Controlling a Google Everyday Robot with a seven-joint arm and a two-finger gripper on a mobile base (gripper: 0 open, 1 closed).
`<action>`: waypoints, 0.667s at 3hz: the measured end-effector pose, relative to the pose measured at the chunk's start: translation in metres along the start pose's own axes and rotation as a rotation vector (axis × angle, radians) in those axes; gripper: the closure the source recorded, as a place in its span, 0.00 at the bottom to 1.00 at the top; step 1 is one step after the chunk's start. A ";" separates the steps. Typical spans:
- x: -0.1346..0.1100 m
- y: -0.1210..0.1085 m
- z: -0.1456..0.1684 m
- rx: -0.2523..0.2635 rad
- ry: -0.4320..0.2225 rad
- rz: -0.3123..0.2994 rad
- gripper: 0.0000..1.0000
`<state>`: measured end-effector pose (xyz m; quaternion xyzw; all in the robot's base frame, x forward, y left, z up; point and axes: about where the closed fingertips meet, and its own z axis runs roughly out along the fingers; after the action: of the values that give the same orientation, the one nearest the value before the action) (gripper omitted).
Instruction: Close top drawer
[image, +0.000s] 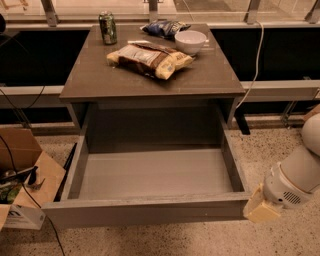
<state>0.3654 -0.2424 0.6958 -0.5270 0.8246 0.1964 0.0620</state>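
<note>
**Top drawer wide open, gripper at its right front corner**

We see the top drawer (150, 212) standing far out of the cabinet (95, 82). Its light grey floor is bare and its plain front panel is nearest to us. The gripper (261, 207) sits at the right end of that panel, low in the view, touching or just beside the corner. We cannot tell which, and we cannot tell whether it is spread or closed.

In our judgement the step in hand is the push itself. A shove at the far right corner could skew the box on its runners and make it bind. We would shift the contact toward the middle of the panel and press flat and straight toward the cabinet. The push should be steady until the front meets the frame.

The cardboard box (27, 170) on the floor lies just beside the left wall, so we would keep an eye on that side.

On top stand a green can (107, 27), a yellow snack bag (150, 57), a white bowl (190, 41) and a blue bag (165, 27). We cannot read any printing on them, nor the dark mark on the box.
</note>
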 end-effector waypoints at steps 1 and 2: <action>-0.021 -0.006 0.017 -0.032 -0.057 -0.064 1.00; -0.047 -0.021 0.024 -0.014 -0.108 -0.151 1.00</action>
<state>0.4022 -0.2006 0.6829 -0.5767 0.7767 0.2248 0.1172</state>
